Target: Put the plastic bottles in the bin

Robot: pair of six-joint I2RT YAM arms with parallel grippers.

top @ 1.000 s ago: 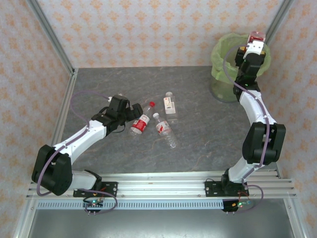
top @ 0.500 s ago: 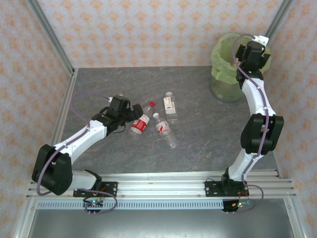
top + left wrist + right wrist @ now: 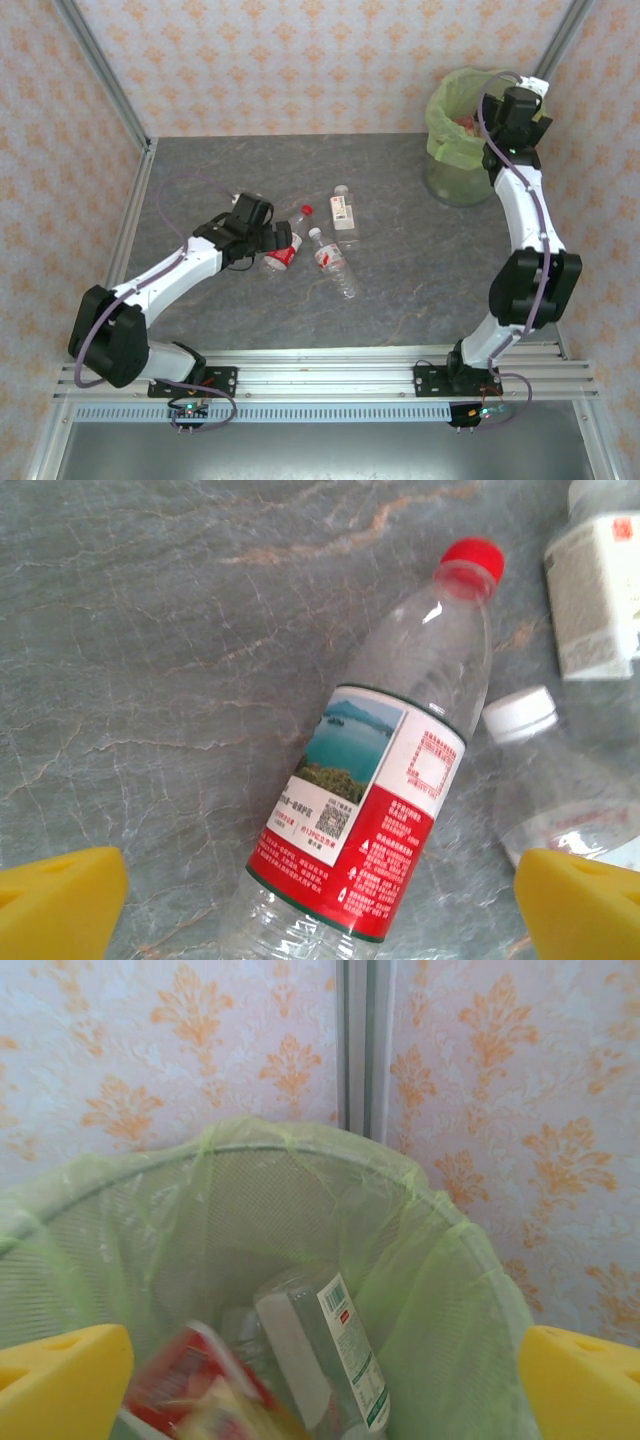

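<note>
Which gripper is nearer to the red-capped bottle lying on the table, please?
Left. The left gripper hangs directly over the red-capped bottle, jaws open to either side of it. The right gripper is far across the table, jaws open above the bin.

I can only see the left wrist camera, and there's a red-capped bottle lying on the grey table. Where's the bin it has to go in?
Observer: The top camera shows the bin standing at the far right corner of the table.
Operator: Is anything in it yet?
Observer: Yes. The right wrist camera looks down into it, and a clear bottle with a barcode label lies inside.
Operator: What's the other arm doing?
Observer: The right gripper hangs over the bin's mouth, jaws open, holding nothing.
</note>
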